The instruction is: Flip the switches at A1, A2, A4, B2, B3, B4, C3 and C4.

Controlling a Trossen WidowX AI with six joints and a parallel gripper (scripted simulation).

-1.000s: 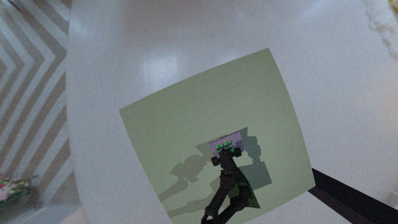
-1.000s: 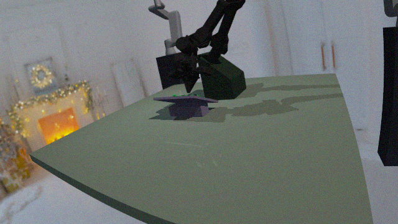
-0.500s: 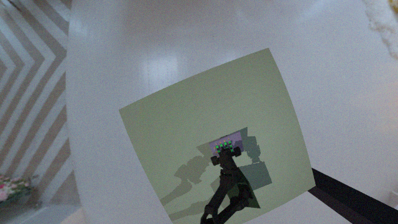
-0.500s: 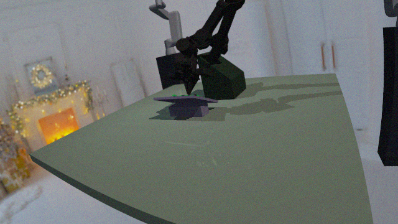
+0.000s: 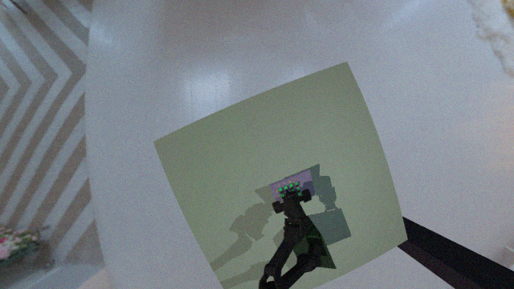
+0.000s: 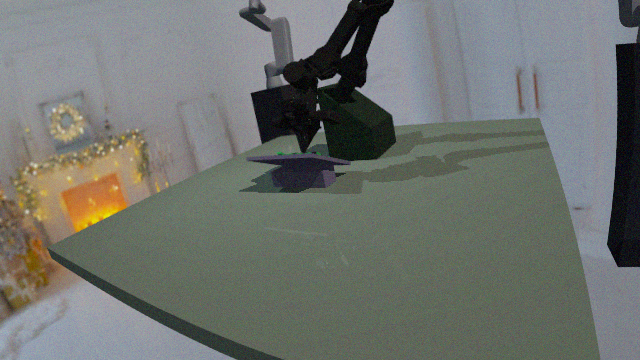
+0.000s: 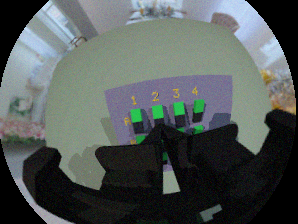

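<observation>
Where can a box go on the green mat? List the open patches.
Open: the wide stretch of mat between the panel and the near edge, and the right side. Crowded: the far-left corner, where panel, shut tool and dark green block cluster.

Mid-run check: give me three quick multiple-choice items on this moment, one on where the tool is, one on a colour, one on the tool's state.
1. The tool is
A. over the switch panel
B. beside the mat
C. raised far up

2. The switches are
A. red
B. green
C. white

3. The tool is
A. wide open
B. shut on a block
C. shut, holding nothing

Answers: 1 A, its tip sits just above the purple panel in the exterior view; 2 B, the wrist view shows green rockers under the printed column numbers; 3 C, its fingers meet in one point with nothing between.
</observation>
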